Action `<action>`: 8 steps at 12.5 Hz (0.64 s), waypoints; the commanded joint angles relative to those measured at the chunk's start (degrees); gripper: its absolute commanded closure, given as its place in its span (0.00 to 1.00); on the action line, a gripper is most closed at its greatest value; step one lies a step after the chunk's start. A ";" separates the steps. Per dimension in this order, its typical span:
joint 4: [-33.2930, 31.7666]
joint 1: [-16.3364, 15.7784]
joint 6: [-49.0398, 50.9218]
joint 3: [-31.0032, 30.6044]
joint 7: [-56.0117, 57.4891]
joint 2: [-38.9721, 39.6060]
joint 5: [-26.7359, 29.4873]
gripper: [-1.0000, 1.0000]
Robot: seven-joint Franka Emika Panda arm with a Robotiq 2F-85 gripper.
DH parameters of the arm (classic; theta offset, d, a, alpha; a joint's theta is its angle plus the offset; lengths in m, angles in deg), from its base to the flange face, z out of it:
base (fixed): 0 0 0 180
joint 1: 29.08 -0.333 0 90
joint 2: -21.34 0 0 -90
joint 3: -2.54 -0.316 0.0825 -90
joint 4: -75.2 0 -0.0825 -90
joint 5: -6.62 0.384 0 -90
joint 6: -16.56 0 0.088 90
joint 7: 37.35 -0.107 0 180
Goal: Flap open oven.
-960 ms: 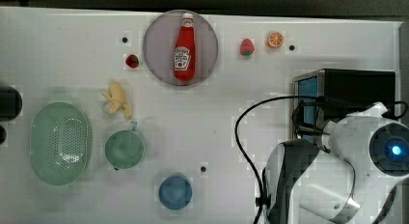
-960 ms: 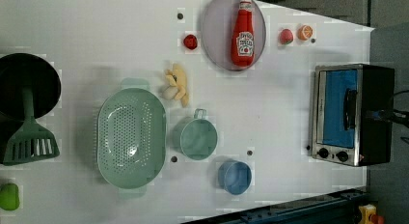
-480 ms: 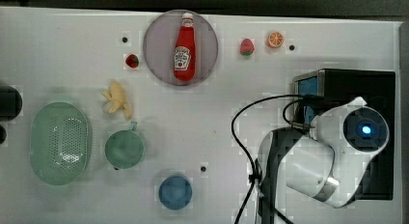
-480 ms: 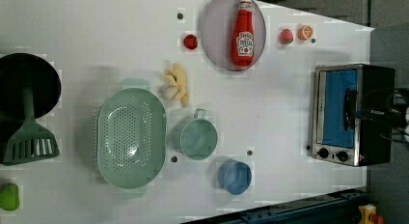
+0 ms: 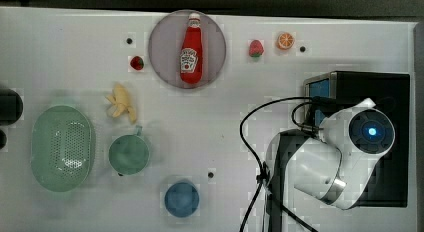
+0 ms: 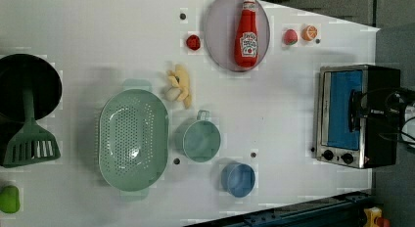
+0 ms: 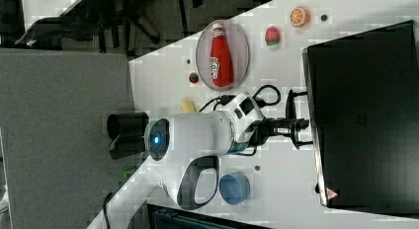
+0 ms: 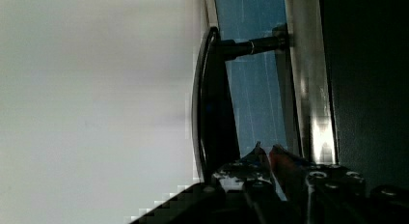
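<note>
The oven (image 5: pixel 370 87) stands at the top view's right, a black box with a silver front frame and a blue glass door (image 6: pixel 342 109), which is shut. Its dark bar handle (image 8: pixel 212 98) runs across the door on short posts. My gripper (image 8: pixel 266 149) is at the handle, with its tips on the glass side of the bar; the right view shows the gripper (image 7: pixel 302 124) reaching the oven's (image 7: pixel 365 115) front edge. The jaws stand a narrow slit apart with nothing between them. In the top view my white arm (image 5: pixel 350 152) covers the oven's front half.
A black cable (image 5: pixel 250 127) loops over the table beside the arm. Further off are a ketchup bottle (image 5: pixel 191 47) on a round plate (image 5: pixel 165 67), a banana (image 5: pixel 120 104), a green colander (image 5: pixel 62 147), a green mug (image 5: pixel 130 154) and a blue cup (image 5: pixel 182 198).
The arm has come down, over the oven. In the left view the gripper has come in from the right to the handle.
</note>
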 commanded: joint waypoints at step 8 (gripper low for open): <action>-2.88 -4.47 0.74 -7.11 -16.44 0.74 -16.41 0.83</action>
